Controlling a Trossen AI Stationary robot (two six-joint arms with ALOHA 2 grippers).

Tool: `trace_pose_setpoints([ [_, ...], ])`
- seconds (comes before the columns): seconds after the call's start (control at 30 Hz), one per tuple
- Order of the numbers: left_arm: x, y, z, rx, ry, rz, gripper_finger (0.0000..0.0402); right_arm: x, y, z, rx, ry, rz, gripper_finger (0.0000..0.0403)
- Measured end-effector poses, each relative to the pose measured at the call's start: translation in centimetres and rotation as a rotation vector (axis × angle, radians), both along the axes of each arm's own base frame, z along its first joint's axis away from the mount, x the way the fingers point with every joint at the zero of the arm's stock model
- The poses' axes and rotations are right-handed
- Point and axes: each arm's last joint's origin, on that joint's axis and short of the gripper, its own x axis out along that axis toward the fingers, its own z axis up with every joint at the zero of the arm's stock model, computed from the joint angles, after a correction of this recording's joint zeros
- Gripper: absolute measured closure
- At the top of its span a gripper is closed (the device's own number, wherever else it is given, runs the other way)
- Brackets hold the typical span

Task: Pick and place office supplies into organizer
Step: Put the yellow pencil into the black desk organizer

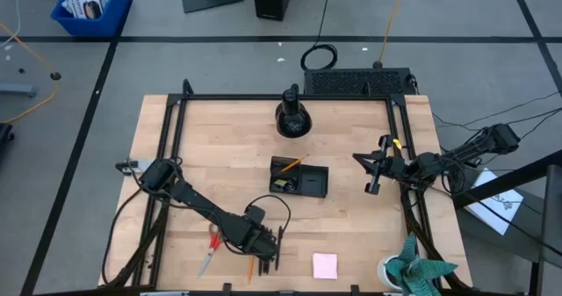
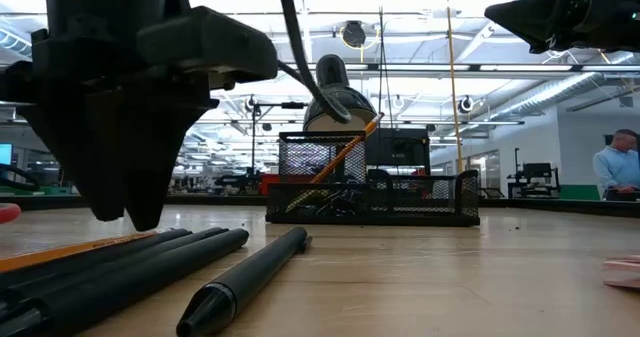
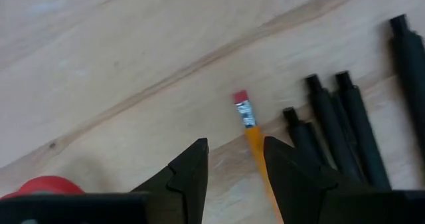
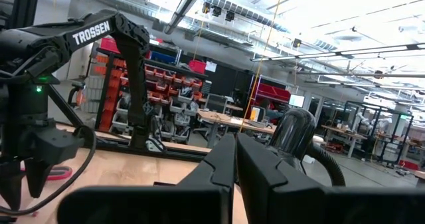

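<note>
**Left claw poised over a pencil near the table's front edge**

From above, the small black divided mesh organizer tray (image 1: 299, 178) sits at table centre, an orange pencil (image 1: 289, 165) leaning from its eleven o'clock corner. The left gripper (image 1: 266, 254) hangs at seven o'clock from it, with the red-handled scissors (image 1: 211, 249) at its nine o'clock and the pink square sticky-note pad (image 1: 325, 265) at its three o'clock. The right gripper (image 1: 372, 175) waits at the tray's three o'clock.

At table height, four black pens (image 2: 140, 272) lie in front, the tray behind them.

The left wrist camera shows its fingers (image 3: 189, 177) partly open, empty, straddling the second orange pencil (image 3: 251, 136) just above the wood.

The right wrist camera shows its fingers (image 4: 222, 165) pressed together, holding nothing; the far arm reads "TROSSEN" (image 4: 91, 33).
</note>
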Motion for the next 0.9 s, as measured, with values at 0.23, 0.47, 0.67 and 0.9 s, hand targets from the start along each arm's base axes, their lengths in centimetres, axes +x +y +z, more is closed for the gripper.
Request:
trace_pose_setpoints([
  [0.23,0.3,-0.1,0.0,-0.015,-0.024,-0.013,0.025,0.0,0.0,0.0,0.0,0.0,0.0,0.0394],
  [0.47,0.2,-0.1,-0.7,-0.004,-0.008,-0.015,0.025,0.0,0.0,0.0,0.0,0.0,0.0,0.0394],
  [0.67,0.1,0.0,-2.1,-0.028,-0.023,-0.011,0.025,0.0,0.0,0.0,-0.001,0.003,-0.001,0.0394],
  [0.9,-0.4,0.1,-3.3,-0.062,-0.023,-0.008,0.0281,0.0,0.0,0.0,-0.002,0.005,-0.001,0.0394],
])
